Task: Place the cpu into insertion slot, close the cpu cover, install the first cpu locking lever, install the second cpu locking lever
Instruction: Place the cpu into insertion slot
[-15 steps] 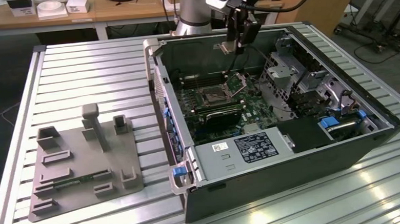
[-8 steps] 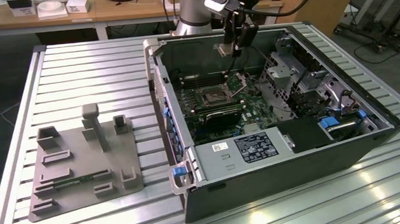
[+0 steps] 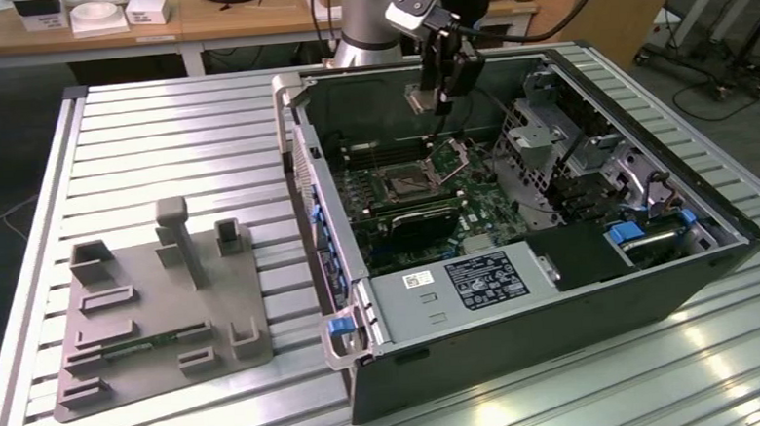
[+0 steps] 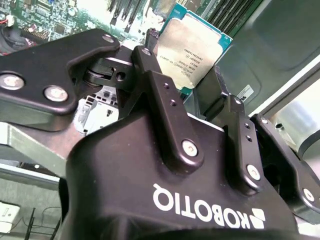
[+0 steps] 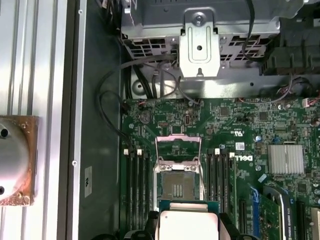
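Observation:
My gripper [image 3: 442,85] hangs over the open computer case, shut on the cpu [image 3: 419,97], a small silvery-tan square chip. In the second wrist view the black fingers [image 4: 150,55] clamp the cpu [image 4: 192,42] by two opposite edges. The first wrist view looks down on the cpu [image 5: 187,226] held above the motherboard, high over the insertion slot [image 5: 177,186], whose dark golden contact field lies bare. The cpu cover [image 5: 177,146] stands swung open beyond the slot, with thin wire levers along its sides. In the exterior view the insertion slot [image 3: 402,183] lies below the gripper and the cpu cover [image 3: 457,156] stands raised.
Memory slots [image 5: 137,185] flank the socket on both sides. A metal drive cage [image 5: 200,45] and cables sit beyond it, and a finned heat sink [image 5: 286,159] lies off to one side. A labelled grey box [image 3: 469,284] fills the case front. A grey fixture plate [image 3: 158,322] rests on the slatted table [image 3: 155,137].

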